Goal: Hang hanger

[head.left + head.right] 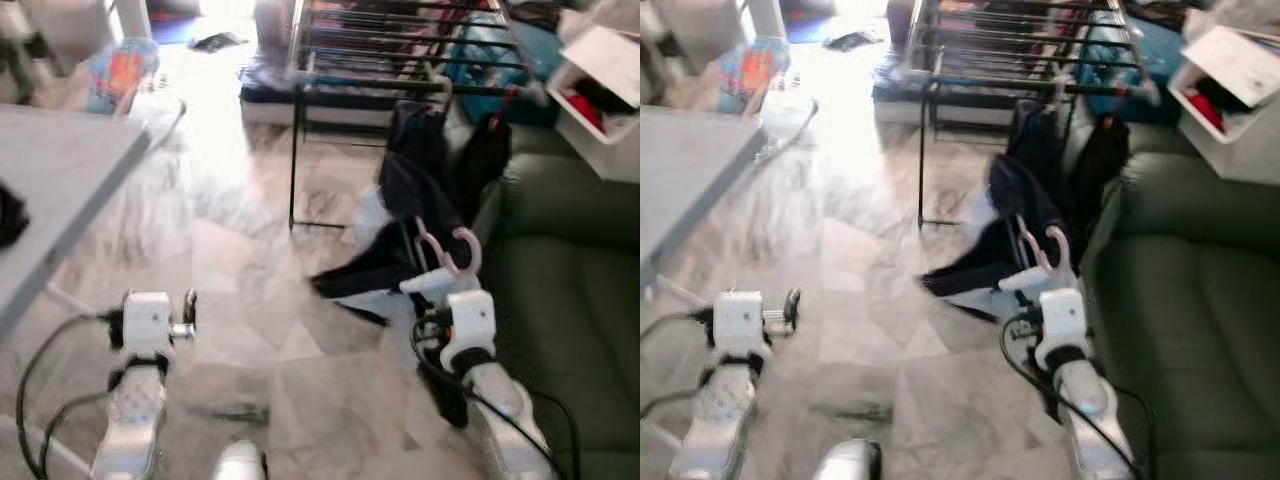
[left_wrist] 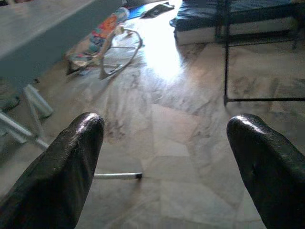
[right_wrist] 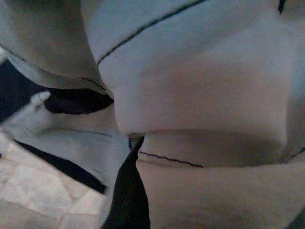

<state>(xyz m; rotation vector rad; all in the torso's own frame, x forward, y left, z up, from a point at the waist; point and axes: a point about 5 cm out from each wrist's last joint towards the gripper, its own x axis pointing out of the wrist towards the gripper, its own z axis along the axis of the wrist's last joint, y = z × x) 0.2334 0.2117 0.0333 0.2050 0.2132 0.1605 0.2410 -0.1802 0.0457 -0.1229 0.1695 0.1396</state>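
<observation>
Scene: slightly blurred head views of a room with a pale marbled tile floor (image 1: pixel 250 380), bright glare in the upper centre of the frame.
Left end effector (image 2: pixel 164 157): in the lower left of the head view, held above the floor; the two black fingers (image 2: pixel 71 167) wide apart in the wrist view, nothing between them.
Right end effector (image 1: pixel 440 275): in the lower right-centre of the head view, in front of the silver arm; fingers hidden by cloth, so open or closed cannot be told.
Pink curved plastic hanger (image 1: pixel 452 255): right of centre in the frame, just above the right wrist, the hook loop up; dark clothing drapes from it. Whether gripped or only resting there, cannot tell.
Dark navy garment (image 1: pixel 405 215): hanging in the centre-right, spreading above the floor beside the right arm.
Right wrist view: very close pale grey fabric with thin dark seams (image 3: pixel 190 95), a black strip in the lower middle, a bit of tile in the lower left corner.
Black metal drying rack with horizontal bars (image 1: pixel 400 45): upper centre of the frame, thin legs reaching the floor; dark clothes hang from its front edge.
Dark green sofa (image 1: pixel 575 300): right side of the frame, just beside the right arm.
Grey desk (image 1: pixel 55 190): left edge of the frame.
White box with red contents (image 1: pixel 600 110): upper right corner.
Colourful baby bouncer (image 2: pixel 102 43): upper left of the frame, on the floor behind the desk.
</observation>
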